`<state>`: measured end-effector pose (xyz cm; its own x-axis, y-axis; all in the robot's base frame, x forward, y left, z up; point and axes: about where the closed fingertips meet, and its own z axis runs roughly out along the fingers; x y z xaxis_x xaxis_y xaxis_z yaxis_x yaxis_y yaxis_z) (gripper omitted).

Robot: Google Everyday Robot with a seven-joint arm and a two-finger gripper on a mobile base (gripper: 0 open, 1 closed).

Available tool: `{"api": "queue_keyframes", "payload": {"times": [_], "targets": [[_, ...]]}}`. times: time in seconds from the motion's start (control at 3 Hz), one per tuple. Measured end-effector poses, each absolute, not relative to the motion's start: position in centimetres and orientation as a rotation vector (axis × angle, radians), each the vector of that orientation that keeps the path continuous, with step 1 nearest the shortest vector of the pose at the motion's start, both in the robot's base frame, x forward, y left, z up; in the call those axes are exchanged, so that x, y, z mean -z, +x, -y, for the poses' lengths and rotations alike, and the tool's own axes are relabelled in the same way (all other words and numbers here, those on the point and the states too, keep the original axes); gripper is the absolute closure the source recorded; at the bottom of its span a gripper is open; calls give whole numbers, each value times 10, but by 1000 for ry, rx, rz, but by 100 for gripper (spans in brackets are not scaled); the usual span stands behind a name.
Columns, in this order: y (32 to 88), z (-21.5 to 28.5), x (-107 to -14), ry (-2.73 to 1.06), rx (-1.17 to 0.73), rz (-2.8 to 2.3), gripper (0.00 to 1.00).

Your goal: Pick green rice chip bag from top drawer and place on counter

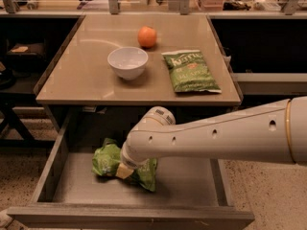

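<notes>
The green rice chip bag (109, 161) lies crinkled on the bottom of the open top drawer (187, 181), left of centre. My white arm reaches in from the right, and the gripper (123, 170) is down on the middle of the bag, its tan tip touching it. The wrist hides how the jaws stand. The beige counter (86, 80) is above the drawer.
On the counter stand a white bowl (127, 62), an orange (147, 36) and a flat dark-green chip bag (190, 71). The drawer's thick front panel (129, 218) is at the near edge. Dark shelves flank the counter on both sides.
</notes>
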<state>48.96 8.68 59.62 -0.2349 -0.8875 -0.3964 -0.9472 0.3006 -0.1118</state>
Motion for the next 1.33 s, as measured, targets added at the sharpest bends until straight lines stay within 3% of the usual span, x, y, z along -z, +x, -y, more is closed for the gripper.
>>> {"api": "queue_keyframes", "payload": {"times": [0.33,1.33], "targets": [[490,-87,-598,-1642,-213,-2190,100],[474,-70,-746,-1619,-206,-2171,100]]}}
